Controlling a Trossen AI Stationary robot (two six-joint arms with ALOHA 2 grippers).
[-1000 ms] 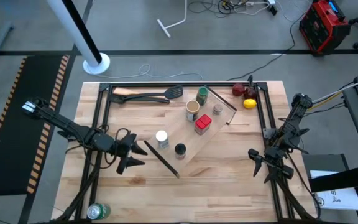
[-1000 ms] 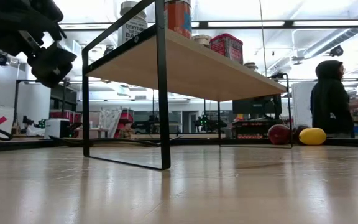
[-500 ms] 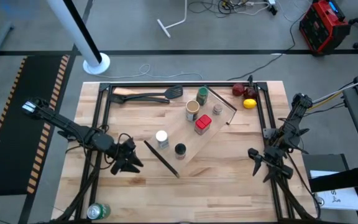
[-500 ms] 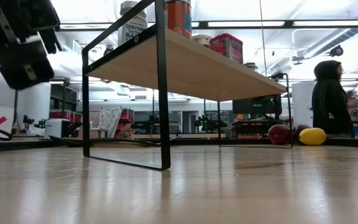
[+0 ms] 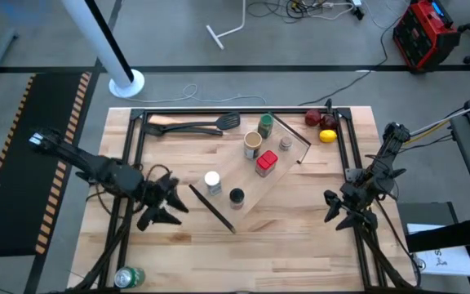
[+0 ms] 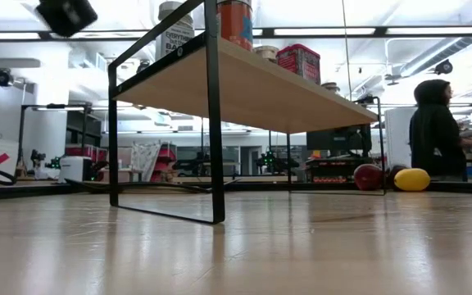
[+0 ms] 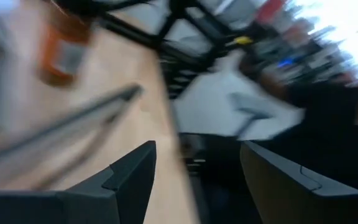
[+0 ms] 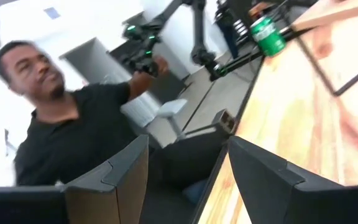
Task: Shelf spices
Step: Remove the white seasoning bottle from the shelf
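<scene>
Six small spice pots stand on the flat pale wooden shelf (image 5: 251, 175) in the middle of the frame

The green jar (image 5: 265, 125), tan open cup (image 5: 252, 144), red square tin (image 5: 266, 163), white-capped jar (image 5: 212, 181), black-capped jar (image 5: 236, 197) and small silver-topped shaker (image 5: 285, 144) sit on top; the left gripper (image 5: 163, 204) at lower left and the right gripper (image 5: 339, 208) at lower right both hold nothing, fingers spread apart
</scene>
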